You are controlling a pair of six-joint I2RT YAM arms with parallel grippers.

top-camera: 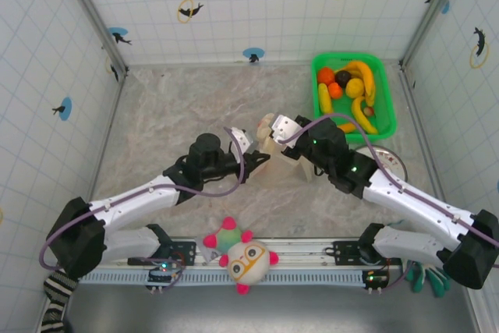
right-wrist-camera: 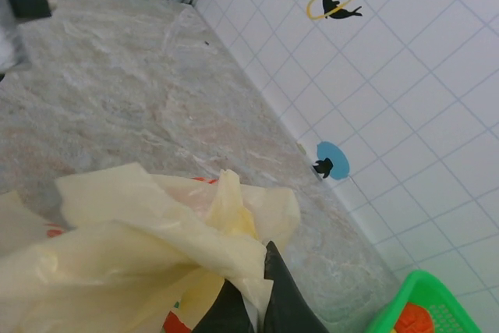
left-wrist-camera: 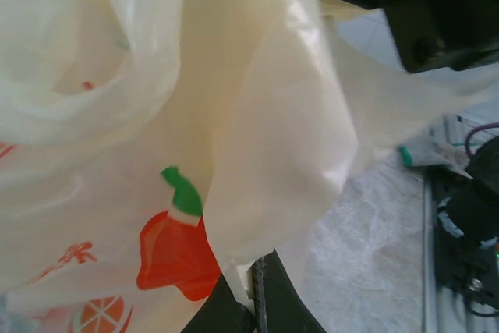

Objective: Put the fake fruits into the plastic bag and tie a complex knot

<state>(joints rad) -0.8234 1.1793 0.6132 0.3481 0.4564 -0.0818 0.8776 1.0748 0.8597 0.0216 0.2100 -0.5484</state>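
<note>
The plastic bag (top-camera: pixel 282 163) hangs bunched between both grippers at the table's middle, cream with red and orange prints (left-wrist-camera: pixel 168 251). My left gripper (top-camera: pixel 260 158) is shut on a fold of the bag's film (left-wrist-camera: pixel 248 290). My right gripper (top-camera: pixel 285 132) is shut on another fold of the crumpled film (right-wrist-camera: pixel 255 298). The fake fruits (top-camera: pixel 351 87), yellow, orange, red and dark, lie in the green basket (top-camera: pixel 390 111) at the back right; an orange one (right-wrist-camera: pixel 409 319) shows in the right wrist view. The knot is hidden in the bunched film.
A pink-spiked plush toy with glasses (top-camera: pixel 245 259) sits at the near edge between the arm bases. Tiled walls close in three sides. The right arm's dark body (left-wrist-camera: pixel 421 13) hangs over and to the right of the bag. Bare marble table lies to the left and back.
</note>
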